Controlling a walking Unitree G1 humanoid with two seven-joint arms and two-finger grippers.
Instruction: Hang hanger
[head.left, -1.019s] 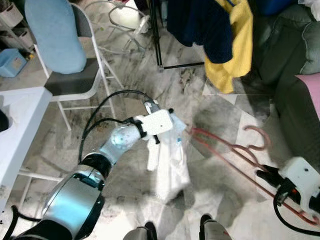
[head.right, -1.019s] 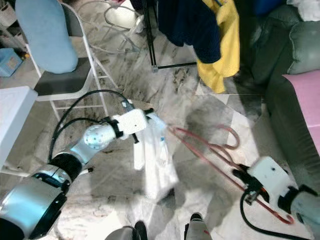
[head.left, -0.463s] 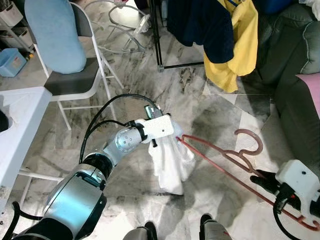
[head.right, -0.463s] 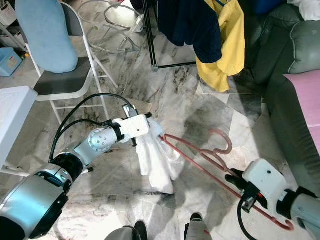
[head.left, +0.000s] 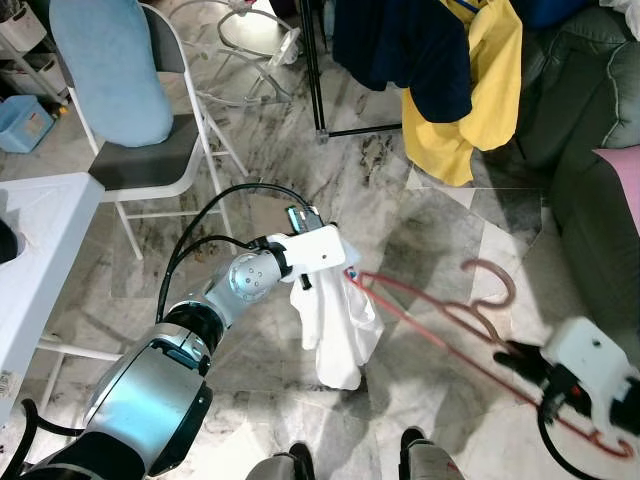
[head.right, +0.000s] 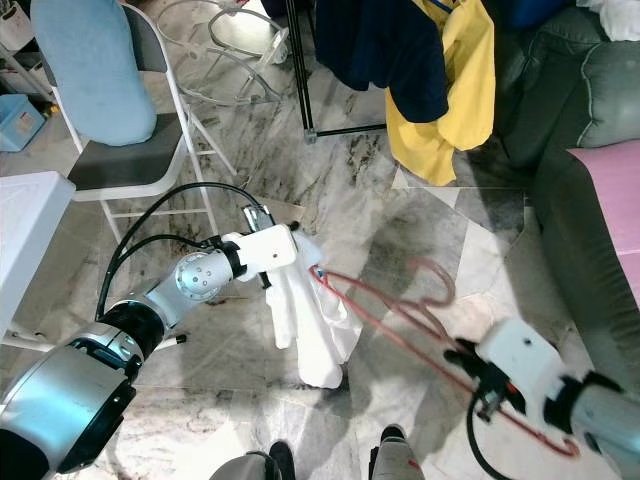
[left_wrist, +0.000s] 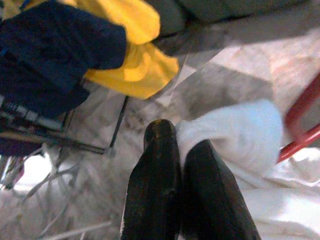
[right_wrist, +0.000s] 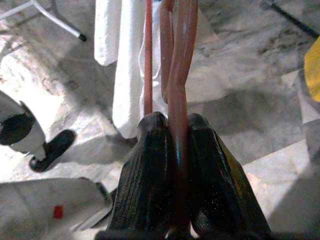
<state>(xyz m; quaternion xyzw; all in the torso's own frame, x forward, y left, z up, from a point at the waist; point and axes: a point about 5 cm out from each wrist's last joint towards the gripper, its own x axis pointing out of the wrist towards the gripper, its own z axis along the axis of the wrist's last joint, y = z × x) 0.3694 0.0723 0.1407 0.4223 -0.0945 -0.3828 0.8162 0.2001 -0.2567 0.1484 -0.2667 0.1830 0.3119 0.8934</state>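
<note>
A red plastic hanger (head.left: 450, 315) stretches across the floor space in front of me, its hook (head.left: 492, 276) pointing away. My right gripper (right_wrist: 172, 131) is shut on the hanger's upper arm near the hook, low on the right. A white garment (head.left: 335, 320) hangs at the hanger's left end. My left gripper (left_wrist: 176, 137) is shut on the top of that white garment (left_wrist: 235, 135), beside the hanger's red tip (left_wrist: 302, 120). The cloth droops down toward the marble floor.
A black clothes rack pole (head.left: 312, 70) stands ahead with navy (head.left: 400, 50) and yellow (head.left: 470, 95) clothes hanging. A folding chair (head.left: 140, 150) with a blue cushion is at left, a white table (head.left: 35, 240) nearer left, a dark sofa (head.left: 590, 140) at right. My feet (head.left: 350, 465) show below.
The hanger has stayed about where it was. The white garment hangs straighter under my left gripper. Both grips hold as before.
</note>
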